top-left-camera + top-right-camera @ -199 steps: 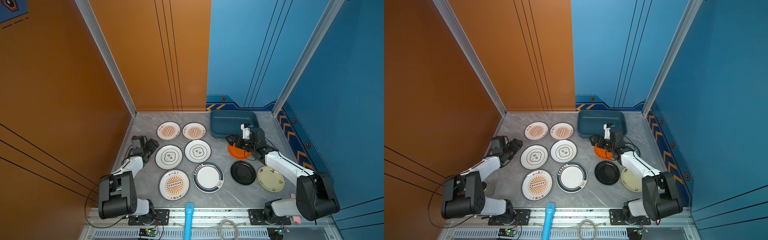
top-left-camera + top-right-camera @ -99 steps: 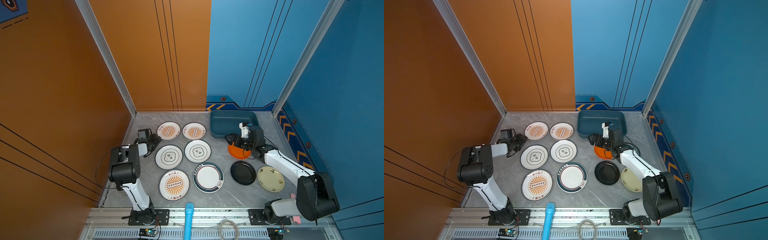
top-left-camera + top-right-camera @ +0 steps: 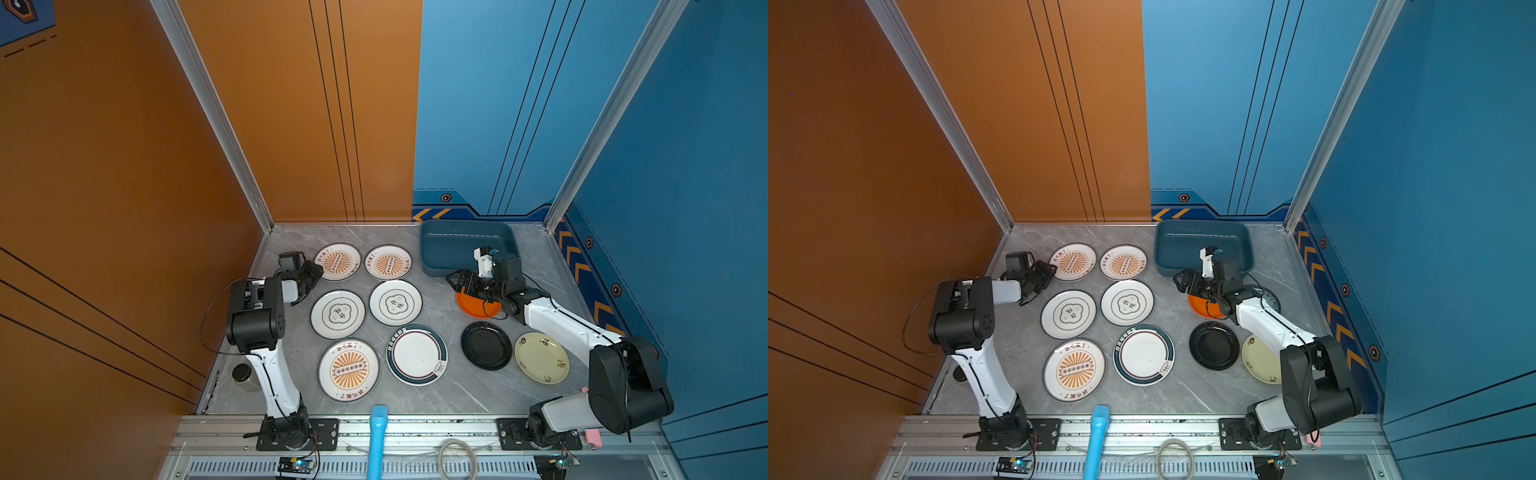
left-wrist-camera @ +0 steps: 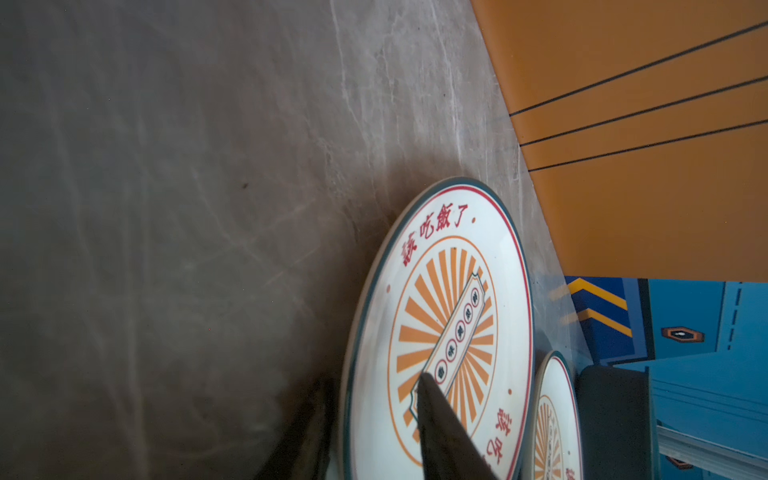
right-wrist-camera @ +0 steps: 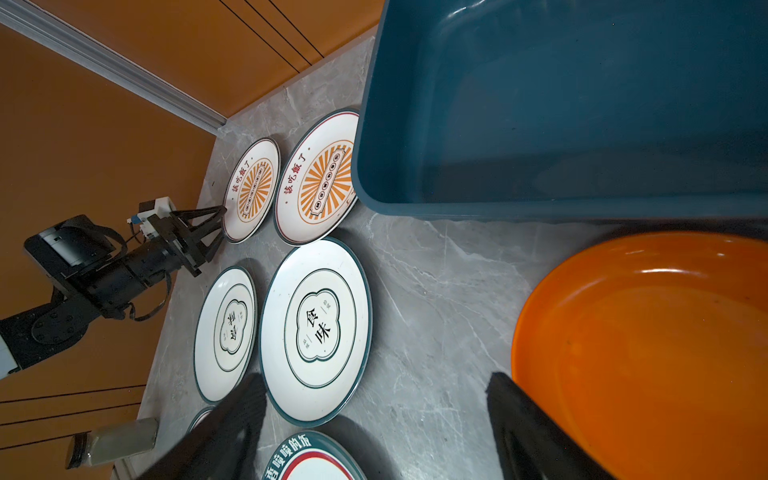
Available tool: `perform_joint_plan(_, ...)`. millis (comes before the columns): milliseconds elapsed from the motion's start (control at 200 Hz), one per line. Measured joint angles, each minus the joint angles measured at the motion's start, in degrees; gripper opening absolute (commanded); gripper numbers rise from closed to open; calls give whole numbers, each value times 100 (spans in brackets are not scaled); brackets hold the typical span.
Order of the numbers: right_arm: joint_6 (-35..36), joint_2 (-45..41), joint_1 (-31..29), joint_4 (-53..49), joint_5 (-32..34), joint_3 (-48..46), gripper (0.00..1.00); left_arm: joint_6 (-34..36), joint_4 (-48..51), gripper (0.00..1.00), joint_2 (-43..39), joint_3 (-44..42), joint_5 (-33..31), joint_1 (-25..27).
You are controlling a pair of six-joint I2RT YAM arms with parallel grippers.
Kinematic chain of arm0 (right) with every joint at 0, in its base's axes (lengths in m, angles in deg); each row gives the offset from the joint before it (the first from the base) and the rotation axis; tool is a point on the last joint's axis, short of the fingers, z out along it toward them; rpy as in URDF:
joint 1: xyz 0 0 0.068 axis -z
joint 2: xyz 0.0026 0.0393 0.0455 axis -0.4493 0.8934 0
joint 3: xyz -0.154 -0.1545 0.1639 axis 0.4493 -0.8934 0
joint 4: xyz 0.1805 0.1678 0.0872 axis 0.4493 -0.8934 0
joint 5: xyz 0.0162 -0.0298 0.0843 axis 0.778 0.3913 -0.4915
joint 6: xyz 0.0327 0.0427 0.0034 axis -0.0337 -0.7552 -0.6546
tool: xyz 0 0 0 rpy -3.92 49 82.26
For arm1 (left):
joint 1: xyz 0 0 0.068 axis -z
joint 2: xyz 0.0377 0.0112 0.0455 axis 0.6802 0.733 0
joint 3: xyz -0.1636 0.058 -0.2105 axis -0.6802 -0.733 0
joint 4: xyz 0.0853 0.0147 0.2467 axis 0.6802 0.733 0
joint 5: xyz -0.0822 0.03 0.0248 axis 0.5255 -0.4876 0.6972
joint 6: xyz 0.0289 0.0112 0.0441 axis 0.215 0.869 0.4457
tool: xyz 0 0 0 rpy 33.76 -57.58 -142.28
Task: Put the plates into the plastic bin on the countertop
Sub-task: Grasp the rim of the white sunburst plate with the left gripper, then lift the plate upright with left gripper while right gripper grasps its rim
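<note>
Presently | left gripper (image 3: 318, 269): jaws narrow, straddling rim of far-left sunburst plate (image 3: 337, 262), firm hold cannot be told | right gripper (image 5: 374, 388): jaws wide over worktop (image 3: 436, 300), just beside orange plate (image 5: 644, 353) | remaining plates (image 3: 337, 313) flat on worktop | plastic bin (image 3: 457, 245) at worktop's far edge, near orange plate.
</note>
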Motion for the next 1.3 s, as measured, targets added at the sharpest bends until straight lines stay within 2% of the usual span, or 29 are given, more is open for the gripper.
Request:
perform_joint_plan(165,0,20,-50,4,-2,0,84,-122,-184,19,98,-4,105,-2)
perform_joint_plan(295,-4,24,-83,17,-2,-9,84,-186,-225,8,142,-13,160,-13)
perform_joint_plan(430,-24,24,-114,26,-4,-76,84,-321,-540,0,146,-44,442,-68)
perform_joint_plan(681,-46,55,-140,37,-31,-125,84,-498,-778,0,7,-424,667,-155)
perform_joint_plan(1011,-203,544,-426,61,-284,168,84,-492,-111,0,-1628,-1582,667,-459)
perform_joint_plan(1176,-391,918,-557,76,-651,664,83,-304,426,0,-2798,-1873,669,-525)
perform_joint_plan(1301,-654,1274,-634,260,-990,1058,80,-76,859,0,-3711,-1998,697,-376)
